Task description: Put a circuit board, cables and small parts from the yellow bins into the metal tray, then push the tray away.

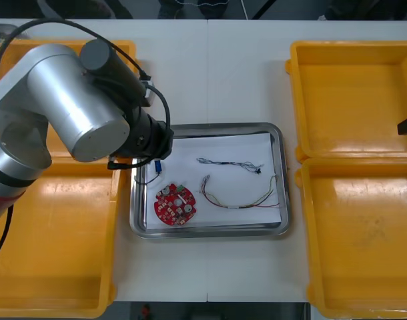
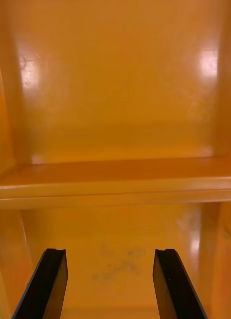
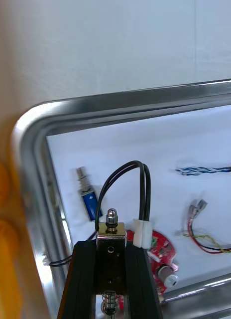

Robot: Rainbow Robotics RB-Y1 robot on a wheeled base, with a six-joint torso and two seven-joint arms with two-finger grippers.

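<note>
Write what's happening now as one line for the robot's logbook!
left gripper shut on small metal part, above metal tray | right gripper open over yellow bins | in tray: circuit board, blue-white cable, red-yellow cable

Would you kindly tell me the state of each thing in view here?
Left gripper: shut on a small metal part trailing a black cable, above the metal tray.
Right gripper: open, over a yellow bin.
Circuit board: lying flat in the tray.
Blue small metal part: lying in the tray.

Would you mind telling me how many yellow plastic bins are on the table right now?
4. The left far bin lies partly under the left arm, the left near bin before it; the right far bin and right near bin mirror them.
</note>
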